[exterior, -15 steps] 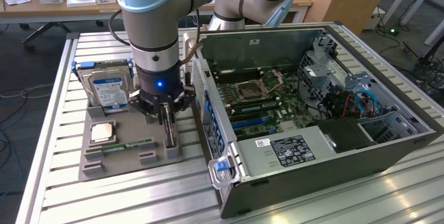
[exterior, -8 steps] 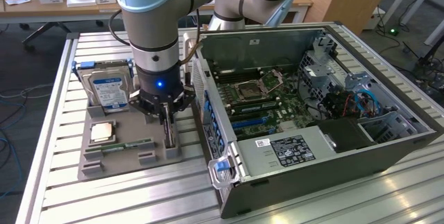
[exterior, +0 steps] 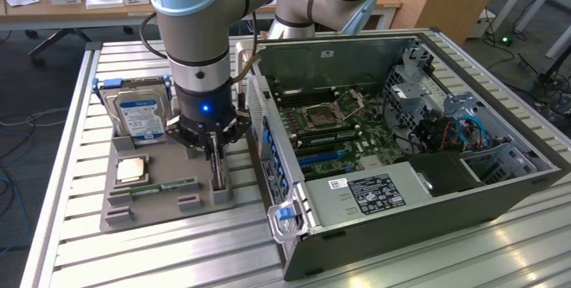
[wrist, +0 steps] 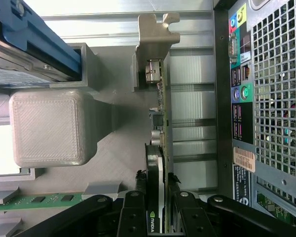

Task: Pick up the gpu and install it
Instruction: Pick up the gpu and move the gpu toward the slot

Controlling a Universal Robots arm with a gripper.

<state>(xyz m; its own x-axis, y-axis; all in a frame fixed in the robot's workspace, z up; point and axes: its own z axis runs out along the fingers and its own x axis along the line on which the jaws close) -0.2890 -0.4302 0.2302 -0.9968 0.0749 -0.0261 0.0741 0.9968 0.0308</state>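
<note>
Tool [wrist: 156, 177] clenched on the upright gpu [wrist: 160, 123], seated in its grey holder [exterior: 170, 201], left of centre; pick-up step; freeing it needs a straight lift.

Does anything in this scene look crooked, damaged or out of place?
Nothing stands out. The graphics card stands straight on its edge in the grey holder, with the hand at its top. The hard drive and memory stick sit in their own slots, and the computer case lies open.
</note>
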